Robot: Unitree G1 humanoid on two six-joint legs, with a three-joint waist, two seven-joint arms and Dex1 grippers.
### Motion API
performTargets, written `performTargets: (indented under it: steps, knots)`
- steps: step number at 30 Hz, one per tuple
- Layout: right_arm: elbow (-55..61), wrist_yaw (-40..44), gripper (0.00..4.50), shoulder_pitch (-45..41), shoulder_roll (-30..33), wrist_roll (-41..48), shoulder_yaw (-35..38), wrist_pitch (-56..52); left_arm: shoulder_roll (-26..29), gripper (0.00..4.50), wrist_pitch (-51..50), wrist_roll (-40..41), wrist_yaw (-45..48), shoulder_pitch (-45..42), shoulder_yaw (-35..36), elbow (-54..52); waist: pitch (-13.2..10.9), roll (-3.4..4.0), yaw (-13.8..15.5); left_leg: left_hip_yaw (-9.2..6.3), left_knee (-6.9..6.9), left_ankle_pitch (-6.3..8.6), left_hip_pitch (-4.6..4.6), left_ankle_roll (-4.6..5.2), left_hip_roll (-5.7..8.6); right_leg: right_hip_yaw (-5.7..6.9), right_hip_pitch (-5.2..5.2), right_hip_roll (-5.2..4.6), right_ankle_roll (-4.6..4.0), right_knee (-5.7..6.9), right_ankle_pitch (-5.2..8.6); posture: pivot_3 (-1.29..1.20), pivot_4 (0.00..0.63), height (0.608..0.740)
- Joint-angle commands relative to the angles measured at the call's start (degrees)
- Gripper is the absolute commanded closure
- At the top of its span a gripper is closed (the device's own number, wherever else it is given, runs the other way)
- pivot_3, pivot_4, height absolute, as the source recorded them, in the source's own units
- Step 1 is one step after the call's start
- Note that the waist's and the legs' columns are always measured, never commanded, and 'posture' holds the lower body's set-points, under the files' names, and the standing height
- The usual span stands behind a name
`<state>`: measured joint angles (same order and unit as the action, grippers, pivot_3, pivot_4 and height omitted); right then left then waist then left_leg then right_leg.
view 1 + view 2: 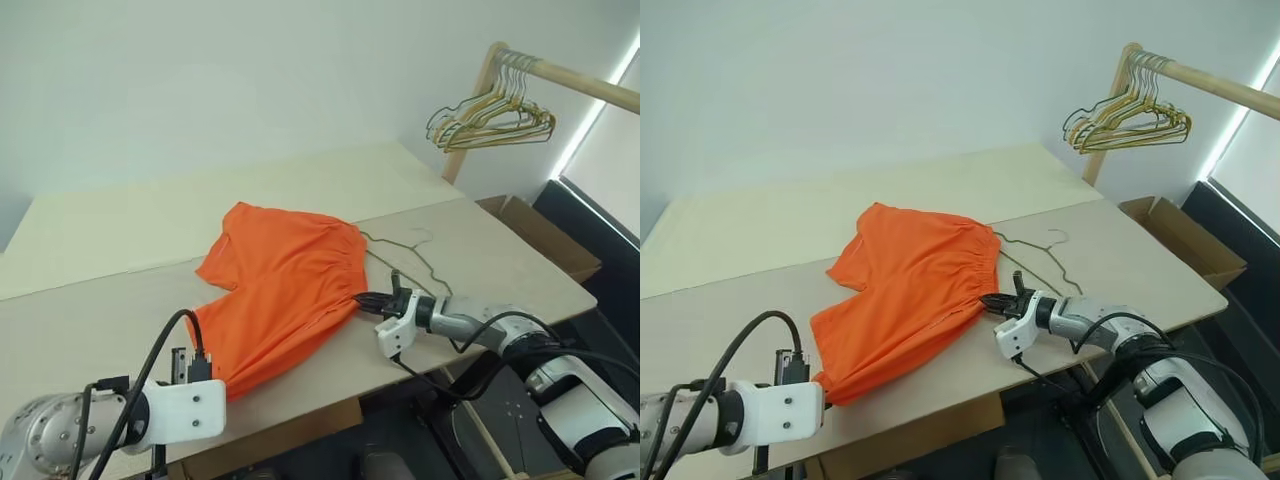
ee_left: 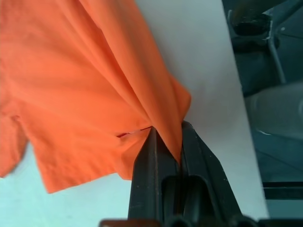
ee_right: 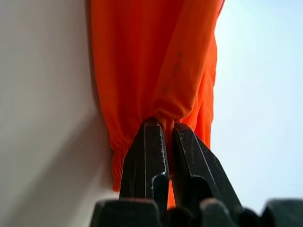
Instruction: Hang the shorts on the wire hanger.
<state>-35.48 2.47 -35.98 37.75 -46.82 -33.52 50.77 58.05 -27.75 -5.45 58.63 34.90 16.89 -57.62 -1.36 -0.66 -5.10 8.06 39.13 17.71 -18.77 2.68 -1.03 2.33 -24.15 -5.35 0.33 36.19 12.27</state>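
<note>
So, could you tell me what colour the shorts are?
Bright orange shorts, clearest in the left eye view.

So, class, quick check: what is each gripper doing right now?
Left gripper: shut on a corner of the shorts.
Right gripper: shut on the shorts' gathered waistband.

The shorts point(image 1: 280, 290) lie mid-desk point(image 1: 100, 310), the wire hanger point(image 1: 405, 255) just right of them. Left claw point(image 2: 166, 142) pinches their near corner, right claw point(image 3: 165, 130) their right edge.
</note>
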Motion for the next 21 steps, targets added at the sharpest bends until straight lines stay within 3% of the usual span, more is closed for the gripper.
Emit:
performTargets:
  steps: [1, 7, 8, 9, 11, 16, 20, 21]
  knots:
    - [5.36, 1.06, 4.46, 2.71, 1.90, 2.55, 3.30, -1.25, -1.21, 4.50, 2.17, -0.59, 0.59, 2.47, 3.42, -2.38, 0.01, -0.01, 0.62, 0.01, -0.01, 0.04, 0.00, 0.00, 0.00, 0.00, 0.00, 0.00, -0.02, -0.02, 0.02, 0.01, 0.000, 0.740]
    - [9.92, 3.76, 4.46, 6.50, 4.05, 4.37, 5.29, -1.59, -1.21, 4.50, 4.27, 0.44, 1.90, 3.24, 3.39, -2.38, -0.01, -0.04, 1.84, 0.05, -0.01, 0.08, 0.00, 0.03, 0.01, -0.01, 0.00, -0.01, -0.24, -0.05, 0.20, 0.02, 0.000, 0.740]
    - [11.25, 4.82, 4.17, 7.34, 4.73, 5.47, 5.78, -1.31, -0.82, 4.50, 4.32, 0.05, 1.87, 2.39, 2.52, -2.37, 0.01, -0.06, 1.99, 0.05, -0.01, 0.09, 0.00, 0.04, 0.01, -0.01, 0.00, -0.01, -0.23, -0.05, 0.21, 0.02, 0.000, 0.740]
    - [12.56, 6.25, 3.76, 8.07, 5.49, 6.83, 6.10, -0.99, -0.48, 4.16, 4.06, 0.02, 1.85, 1.24, 1.80, -2.08, 0.02, -0.10, 2.22, 0.05, -0.01, 0.10, 0.00, 0.06, 0.01, -0.01, 0.00, -0.01, -0.23, -0.06, 0.21, 0.02, 0.000, 0.740]
    - [15.23, 9.10, 3.30, 9.81, 7.04, 9.85, 6.71, -0.51, -0.15, 3.91, 4.91, 0.91, 2.13, -1.06, 0.86, -0.74, 0.01, -0.11, 2.77, 0.05, -0.01, 0.12, 0.00, 0.10, 0.01, -0.01, 0.01, -0.01, -0.21, -0.08, 0.23, 0.01, 0.000, 0.740]
    - [21.25, 15.00, 1.51, 14.25, 11.21, 15.51, 8.40, 0.80, 0.24, 2.31, 8.79, 7.28, 6.43, -5.81, 2.15, 3.92, 0.04, -0.16, 2.79, 0.05, -0.01, 0.23, -0.02, 0.20, 0.01, 0.00, 0.02, -0.04, -0.21, -0.12, 0.22, -0.01, 0.000, 0.740]
    - [23.88, 17.61, 0.13, 16.93, 13.43, 16.59, 9.84, 0.03, 1.66, 1.03, 16.59, 18.70, 16.54, -8.91, 8.57, 10.17, 0.05, -0.18, 2.35, 0.09, -0.01, 0.27, -0.02, 0.17, -0.01, -0.01, -0.01, -0.02, -0.22, -0.13, 0.23, -0.02, 0.000, 0.740]
    - [24.35, 18.23, 0.00, 17.47, 13.91, 16.84, 10.24, -0.09, 1.94, 0.76, 17.10, 21.55, 18.45, -9.99, 10.12, 11.53, 0.04, -0.18, 2.33, 0.11, -0.01, 0.27, -0.02, 0.17, -0.02, 0.00, -0.02, -0.01, -0.23, -0.12, 0.25, -0.02, 0.000, 0.740]
